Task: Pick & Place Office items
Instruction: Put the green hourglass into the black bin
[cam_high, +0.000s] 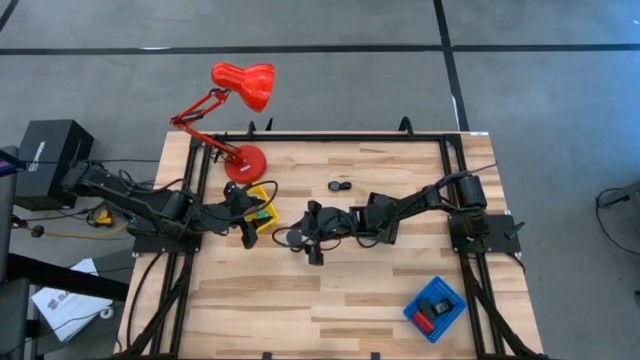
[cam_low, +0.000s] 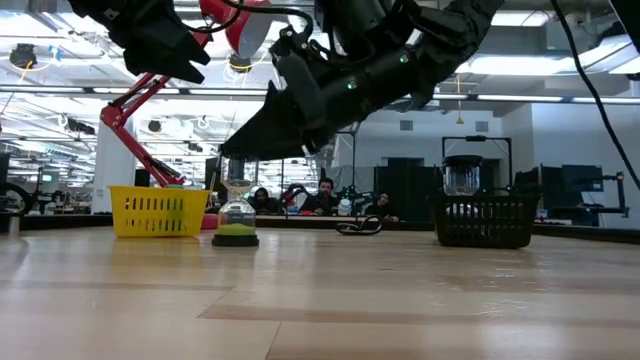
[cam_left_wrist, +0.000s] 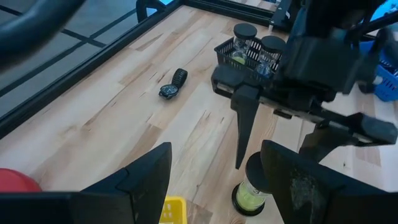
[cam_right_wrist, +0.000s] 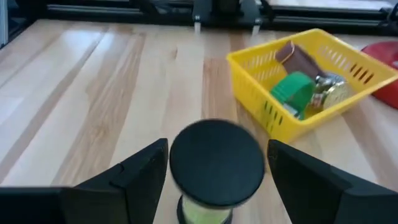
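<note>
right claw (cam_right_wrist: 214, 163) spread around black-capped timer (cam_right_wrist: 216, 167), its base cut off

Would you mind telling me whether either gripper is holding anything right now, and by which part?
Nothing is held. The right gripper hangs open around the black-capped hourglass; the left gripper is open and empty.

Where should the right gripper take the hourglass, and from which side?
Grip the hourglass across its black top disc, coming in from the right at a low slant: it stands upright, and the open right gripper already has a finger on each side of that disc.
</note>
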